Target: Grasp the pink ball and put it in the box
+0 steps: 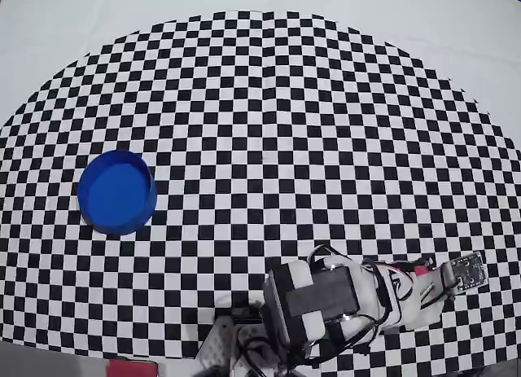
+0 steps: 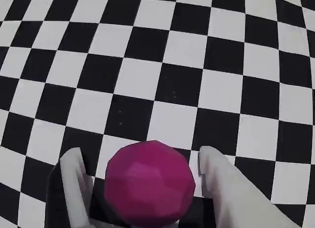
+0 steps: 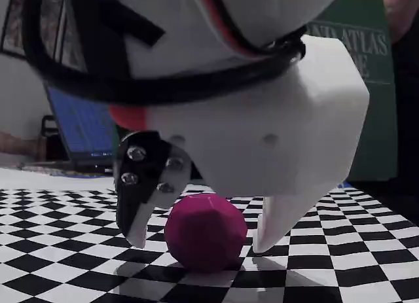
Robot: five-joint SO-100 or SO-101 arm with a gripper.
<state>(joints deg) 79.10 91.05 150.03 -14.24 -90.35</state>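
ball (image 2: 150,182): magenta, faceted, resting on the checkered cloth (image 2: 177,50), set between the two fingers.
gripper (image 3: 203,241): lowered over the ball, jaws part open, a finger on each side; low fixed view shows gaps both sides, so not yet gripping. straddle looks chosen so closing will centre the ball.
box (image 1: 117,191): blue, round, empty, well apart at the left of the overhead view; ball hidden there under the arm.
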